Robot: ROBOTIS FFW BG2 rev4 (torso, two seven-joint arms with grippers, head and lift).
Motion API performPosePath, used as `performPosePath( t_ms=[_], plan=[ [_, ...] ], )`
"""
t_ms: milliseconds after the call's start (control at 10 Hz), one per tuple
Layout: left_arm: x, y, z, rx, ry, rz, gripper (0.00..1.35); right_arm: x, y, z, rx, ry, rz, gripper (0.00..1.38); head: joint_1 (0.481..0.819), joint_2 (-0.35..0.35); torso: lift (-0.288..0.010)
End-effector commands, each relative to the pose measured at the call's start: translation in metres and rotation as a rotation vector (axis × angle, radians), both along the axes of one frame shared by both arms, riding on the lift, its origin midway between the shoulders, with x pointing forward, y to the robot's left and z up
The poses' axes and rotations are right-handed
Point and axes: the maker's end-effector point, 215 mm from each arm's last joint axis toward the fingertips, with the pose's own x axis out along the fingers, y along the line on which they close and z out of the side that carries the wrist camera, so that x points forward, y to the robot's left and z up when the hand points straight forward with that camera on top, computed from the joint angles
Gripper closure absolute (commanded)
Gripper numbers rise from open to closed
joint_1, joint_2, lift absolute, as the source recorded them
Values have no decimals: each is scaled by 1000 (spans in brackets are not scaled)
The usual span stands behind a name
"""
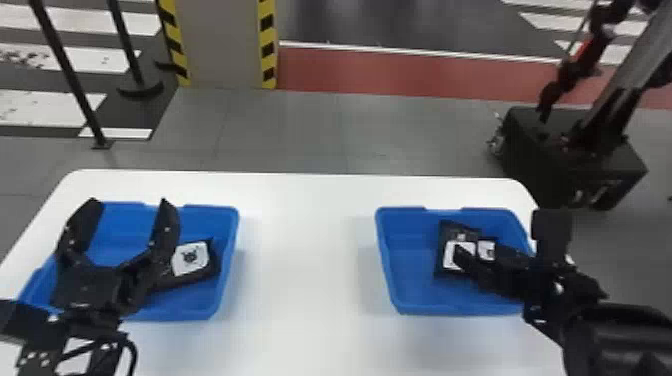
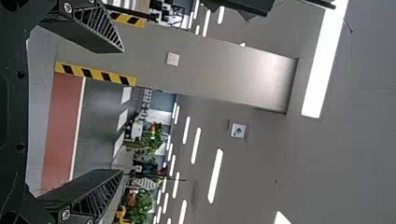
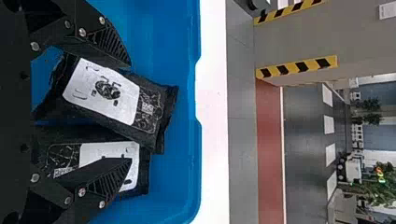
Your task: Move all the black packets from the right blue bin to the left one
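Holds the black two-fingered right pincer (image 1: 504,233) apart over two rectangular, white-labelled black packets (image 3: 102,91), overlapping beneath and within its gap.

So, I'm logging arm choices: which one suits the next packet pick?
Right, I'd judge: the right gripper is open over two black packets in the right bin; the left gripper is over the left bin.

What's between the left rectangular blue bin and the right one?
Just a stretch of flat white tabletop, running from the left blue bin to the right blue bin; the head view shows it.
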Motion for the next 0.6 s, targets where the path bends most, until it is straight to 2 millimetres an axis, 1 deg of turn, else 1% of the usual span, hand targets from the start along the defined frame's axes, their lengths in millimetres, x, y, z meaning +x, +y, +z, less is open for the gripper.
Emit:
performPosePath(
  t_ms=[0, 100, 200, 300, 400, 500],
  plan=[
    [1, -2, -2, 4, 18, -6, 108, 1, 3, -7, 12, 25, 2, 331, 695, -91, -110],
    [2, -3, -3, 4, 22, -8, 108, 5, 7, -11, 18, 35, 7, 331, 695, -90, -110],
    [2, -3, -2, 6, 22, -9, 110, 10, 12, -19, 30, 53, 20, 331, 695, -88, -110],
    [2, -3, -3, 5, 25, -9, 110, 14, 20, -22, 33, 61, 41, 331, 695, -82, -110],
    [2, -3, -2, 6, 22, -9, 110, 14, 27, -23, 42, 64, 46, 331, 695, -78, -110],
    [2, -3, -3, 4, 25, -9, 110, 13, 28, -26, 45, 74, 42, 331, 695, -69, -110]
  ],
)
